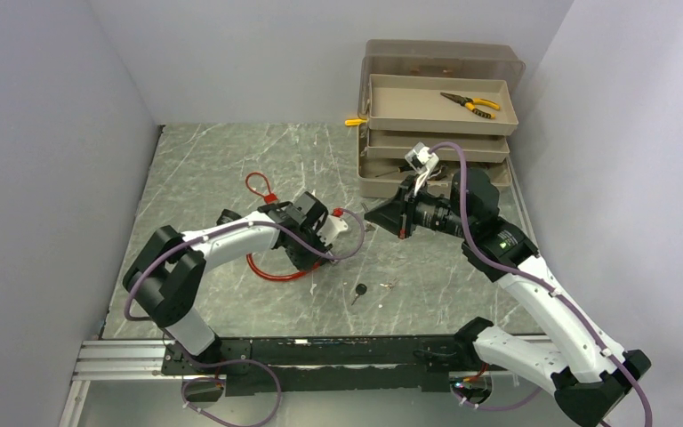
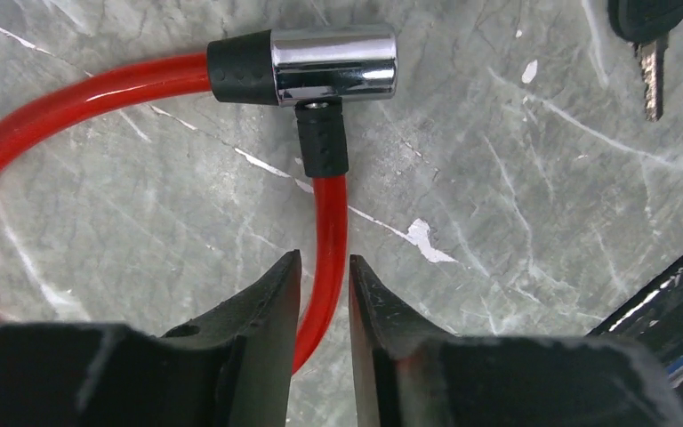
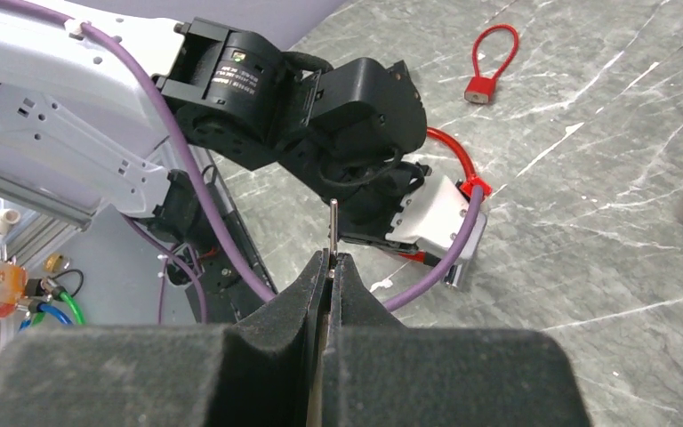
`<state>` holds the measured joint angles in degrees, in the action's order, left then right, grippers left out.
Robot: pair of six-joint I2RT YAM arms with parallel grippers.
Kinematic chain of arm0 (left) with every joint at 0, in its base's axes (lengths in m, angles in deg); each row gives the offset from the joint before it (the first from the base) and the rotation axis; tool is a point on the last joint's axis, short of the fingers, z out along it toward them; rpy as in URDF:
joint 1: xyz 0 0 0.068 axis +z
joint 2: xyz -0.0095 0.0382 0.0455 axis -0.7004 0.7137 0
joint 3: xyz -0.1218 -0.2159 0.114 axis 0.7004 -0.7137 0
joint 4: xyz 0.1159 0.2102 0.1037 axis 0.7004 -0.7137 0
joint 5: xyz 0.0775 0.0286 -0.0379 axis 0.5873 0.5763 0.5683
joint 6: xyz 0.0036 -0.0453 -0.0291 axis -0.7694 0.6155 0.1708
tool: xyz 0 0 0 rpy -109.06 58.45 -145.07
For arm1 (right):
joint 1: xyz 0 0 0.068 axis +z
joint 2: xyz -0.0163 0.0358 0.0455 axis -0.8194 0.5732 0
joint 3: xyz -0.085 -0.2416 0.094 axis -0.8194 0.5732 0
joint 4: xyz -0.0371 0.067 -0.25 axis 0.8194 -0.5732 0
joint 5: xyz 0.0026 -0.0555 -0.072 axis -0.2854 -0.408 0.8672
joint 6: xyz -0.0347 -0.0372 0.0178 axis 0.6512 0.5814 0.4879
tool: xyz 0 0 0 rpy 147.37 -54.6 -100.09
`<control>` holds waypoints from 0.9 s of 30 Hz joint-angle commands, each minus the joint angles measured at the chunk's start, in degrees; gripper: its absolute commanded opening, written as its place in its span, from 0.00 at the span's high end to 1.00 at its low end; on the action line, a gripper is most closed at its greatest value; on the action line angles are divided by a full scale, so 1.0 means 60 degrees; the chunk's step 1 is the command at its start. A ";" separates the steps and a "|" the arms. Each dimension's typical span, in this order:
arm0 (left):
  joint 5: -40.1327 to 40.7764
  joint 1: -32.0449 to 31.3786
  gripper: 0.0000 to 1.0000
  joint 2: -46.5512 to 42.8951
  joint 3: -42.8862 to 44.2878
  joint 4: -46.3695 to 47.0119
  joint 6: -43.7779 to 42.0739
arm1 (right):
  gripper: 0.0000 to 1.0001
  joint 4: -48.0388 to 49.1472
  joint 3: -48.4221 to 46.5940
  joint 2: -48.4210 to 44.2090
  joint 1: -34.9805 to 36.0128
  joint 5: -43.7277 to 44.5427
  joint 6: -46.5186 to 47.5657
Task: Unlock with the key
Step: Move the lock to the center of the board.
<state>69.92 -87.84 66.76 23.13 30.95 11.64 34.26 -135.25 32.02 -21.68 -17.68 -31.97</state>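
A red cable lock point(image 2: 325, 213) with a chrome cylinder point(image 2: 333, 64) lies on the marble table. My left gripper point(image 2: 325, 260) is partly open over its red cable just below the cylinder; in the top view it point(image 1: 309, 249) points down at the table with the cable loop point(image 1: 276, 274) beside it. My right gripper point(image 3: 331, 256) is shut on a thin metal key point(image 3: 333, 227) whose blade sticks out past the tips, aimed toward the left wrist. In the top view it point(image 1: 379, 214) hovers just right of the left gripper. A second, black-headed key point(image 1: 358, 291) lies on the table, also in the left wrist view point(image 2: 649, 27).
A small red padlock with a cable loop point(image 1: 259, 187) lies at the back left, also in the right wrist view point(image 3: 489, 58). An open tan toolbox point(image 1: 436, 116) with pliers point(image 1: 470, 104) stands behind the right arm. A small metal piece point(image 1: 389, 285) lies by the loose key.
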 commanded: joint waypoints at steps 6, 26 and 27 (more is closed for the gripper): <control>-0.2089 0.0622 0.43 0.0166 0.0569 0.0182 0.0301 | 1.00 0.0416 0.0065 -0.0031 -0.0059 0.0002 0.0030; -0.3648 0.1687 0.09 -0.0640 0.0945 0.0808 -1.0274 | 1.00 0.0424 0.0195 -0.0373 -0.0406 -0.0021 -0.0138; -0.3710 0.1702 0.10 -0.0270 0.1157 0.0706 -1.0510 | 1.00 0.0434 0.0198 -0.0403 -0.0414 -0.0022 -0.0183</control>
<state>50.71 -77.85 58.08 26.74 33.63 -38.96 34.21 -133.11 31.58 -23.76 -17.52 -32.03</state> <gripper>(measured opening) 0.912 0.019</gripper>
